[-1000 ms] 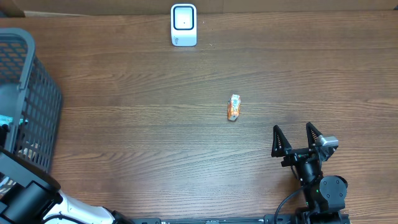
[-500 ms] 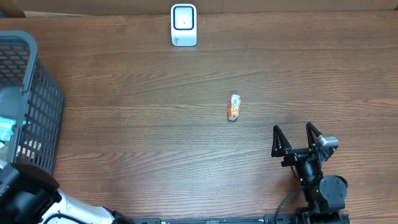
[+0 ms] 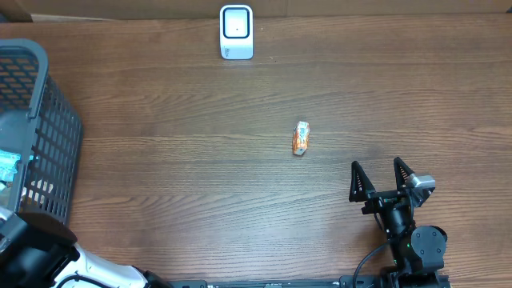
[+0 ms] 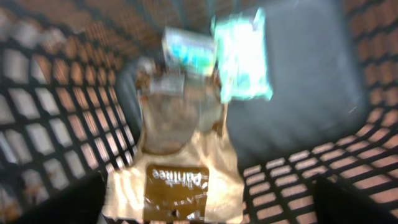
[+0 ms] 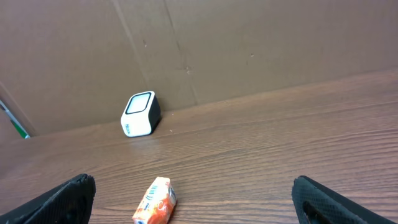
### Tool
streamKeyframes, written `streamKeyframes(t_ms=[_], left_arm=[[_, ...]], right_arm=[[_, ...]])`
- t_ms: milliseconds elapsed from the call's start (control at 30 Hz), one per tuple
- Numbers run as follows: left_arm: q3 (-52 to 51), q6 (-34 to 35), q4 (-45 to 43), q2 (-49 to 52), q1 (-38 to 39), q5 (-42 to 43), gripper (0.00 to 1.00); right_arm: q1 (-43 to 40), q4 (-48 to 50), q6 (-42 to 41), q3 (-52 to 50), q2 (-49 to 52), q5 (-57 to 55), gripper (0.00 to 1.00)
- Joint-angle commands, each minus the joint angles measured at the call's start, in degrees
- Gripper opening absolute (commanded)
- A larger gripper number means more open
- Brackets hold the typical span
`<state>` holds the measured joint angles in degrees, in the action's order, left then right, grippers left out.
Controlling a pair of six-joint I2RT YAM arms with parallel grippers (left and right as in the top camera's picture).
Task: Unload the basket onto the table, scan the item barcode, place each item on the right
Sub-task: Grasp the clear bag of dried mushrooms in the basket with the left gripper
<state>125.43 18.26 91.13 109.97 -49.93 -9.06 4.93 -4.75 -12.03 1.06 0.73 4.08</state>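
Orange snack packet (image 3: 301, 138) is lying loose on the wood tabletop (image 3: 184, 192), nothing touching it. From the right end effector (image 3: 376, 164) it's ahead and off to the left, near but clearly apart. That end effector sits low at the near edge of the tabletop with its two black fingers (image 3: 355, 178) spread wide and nothing between them. In its own wrist cam you only catch the fingertips in the bottom corners, with the packet low in the shot, a bit left of centre.

Left end effector (image 4: 208, 190) is way over on the other side, pointing down into the dark mesh basket (image 3: 60, 136). Its wrist cam is pretty blurry, but the fingers show as dark blobs in the two bottom corners. So they look spread apart, and I don't see anything pinched. Right under it is a tan bag (image 4: 180, 155) with a brown label. Further past that there's a teal packet (image 4: 242, 56) with a paler one (image 4: 186, 46) just beside it, both down in the basket. Too smeared to make out much more in there.

Farthest out, well beyond the orange packet and further left of the right end effector, is the little white scanner (image 3: 236, 32) with its dark window. It stands at the far edge of the tabletop, close to the cardboard wall (image 5: 249, 37). Packet and scanner are well apart.
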Motion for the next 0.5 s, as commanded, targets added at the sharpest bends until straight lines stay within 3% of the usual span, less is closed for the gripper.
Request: streamKeyframes(t_ms=[0,233,467], left_arm=[[-7.0,0.1,-0.8,0.0,-0.5,0.5,1.00],[-19.4,0.2,-6.7,0.0,-2.9,0.5,1.00],[-21.0,-3.0,-10.0,0.0,-6.7,0.8,1.00]], right_arm=[[0.3,0.3,-0.3,-0.6,-0.6,-0.2,1.00],[0.3,0.3,-0.3,-0.6,-0.6,-0.2,1.00],[0.3,0.3,-0.3,-0.6,-0.6,-0.2,1.00]])
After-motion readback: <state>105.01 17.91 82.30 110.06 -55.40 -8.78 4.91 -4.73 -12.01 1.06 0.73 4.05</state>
